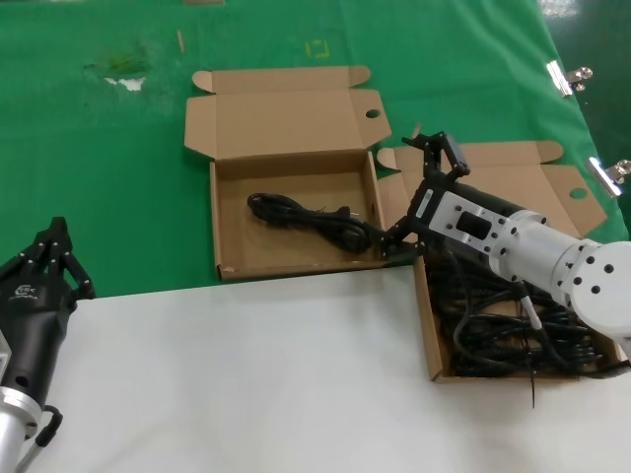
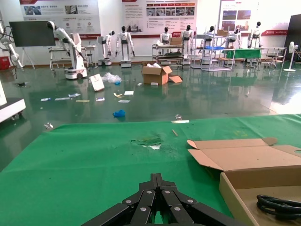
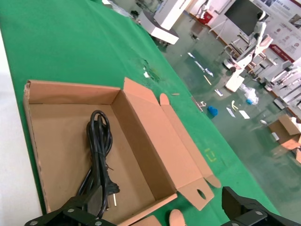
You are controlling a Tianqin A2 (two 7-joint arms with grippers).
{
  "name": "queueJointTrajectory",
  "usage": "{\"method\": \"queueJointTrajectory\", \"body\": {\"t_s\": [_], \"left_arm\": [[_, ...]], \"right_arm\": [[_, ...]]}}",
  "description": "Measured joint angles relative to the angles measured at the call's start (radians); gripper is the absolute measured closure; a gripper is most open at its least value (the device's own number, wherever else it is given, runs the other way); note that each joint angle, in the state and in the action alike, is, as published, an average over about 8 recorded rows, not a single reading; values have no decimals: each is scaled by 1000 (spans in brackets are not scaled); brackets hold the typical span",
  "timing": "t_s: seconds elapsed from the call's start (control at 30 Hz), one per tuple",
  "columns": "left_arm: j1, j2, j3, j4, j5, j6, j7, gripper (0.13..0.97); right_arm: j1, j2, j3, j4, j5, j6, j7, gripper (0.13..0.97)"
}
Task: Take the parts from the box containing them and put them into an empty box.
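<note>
Two brown cardboard boxes lie open, the left on the green cloth, the right mostly on the white surface. The right box (image 1: 426, 315) holds a tangled pile of several black power cords (image 1: 508, 330). The left box (image 1: 225, 222) holds one coiled cord (image 1: 306, 217), which also shows in the right wrist view (image 3: 96, 146) inside that box (image 3: 141, 122). My right gripper (image 1: 409, 192) is open and empty, hovering over the gap between the boxes by the left box's right wall; its fingers frame the right wrist view (image 3: 150, 219). My left gripper (image 1: 56, 232) is shut and empty at the near left, also seen in its own wrist view (image 2: 156, 177).
A white table surface (image 1: 246, 384) runs along the front. Metal clips (image 1: 567, 77) lie at the cloth's right edge. A torn spot (image 1: 123, 69) marks the cloth at the far left. The left box's lid (image 2: 240, 155) stands open toward the back.
</note>
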Motion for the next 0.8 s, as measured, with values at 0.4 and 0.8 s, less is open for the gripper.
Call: {"method": "queueJointTrajectory", "body": {"t_s": [0.4, 0.8], "left_arm": [[0, 0, 0, 0, 0, 0, 0, 920], [0, 0, 0, 0, 0, 0, 0, 795]], "right_arm": [[-23, 6, 16, 29, 13, 11, 11, 157], [-102, -10, 65, 86, 85, 70, 24, 129]]}}
